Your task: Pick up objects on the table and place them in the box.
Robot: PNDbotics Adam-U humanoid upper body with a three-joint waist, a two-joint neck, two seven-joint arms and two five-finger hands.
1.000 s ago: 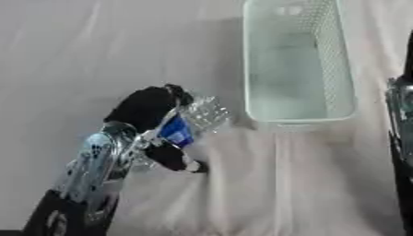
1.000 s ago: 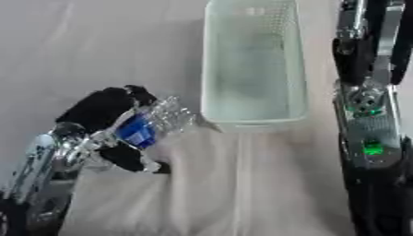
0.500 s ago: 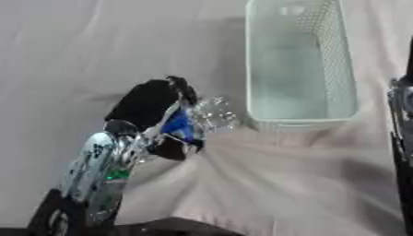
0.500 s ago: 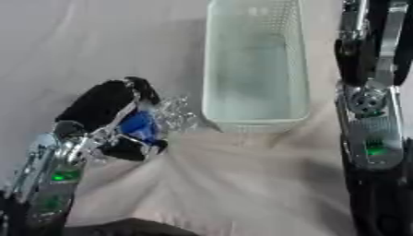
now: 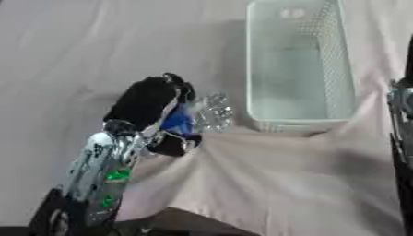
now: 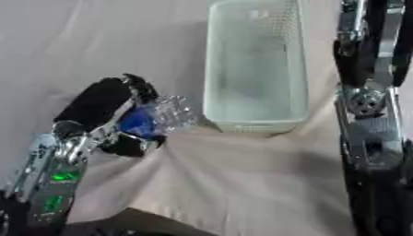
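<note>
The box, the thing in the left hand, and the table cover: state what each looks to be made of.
Box: pale mint plastic, judging by its moulded perforated walls and dull sheen.
Bottle, held in the left hand: likely clear thin plastic, ribbed and glinting, with a blue label.
Table cover: pinkish-white cloth, matt, with soft folds.

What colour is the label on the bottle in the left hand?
Blue label on the clear bottle; left eye view.

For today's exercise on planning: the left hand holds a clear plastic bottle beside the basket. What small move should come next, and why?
Probably carry the bottle up and rightward over the near rim of the basket. The left hand is curled round it, just left of the basket's near corner, not yet above the opening.
</note>
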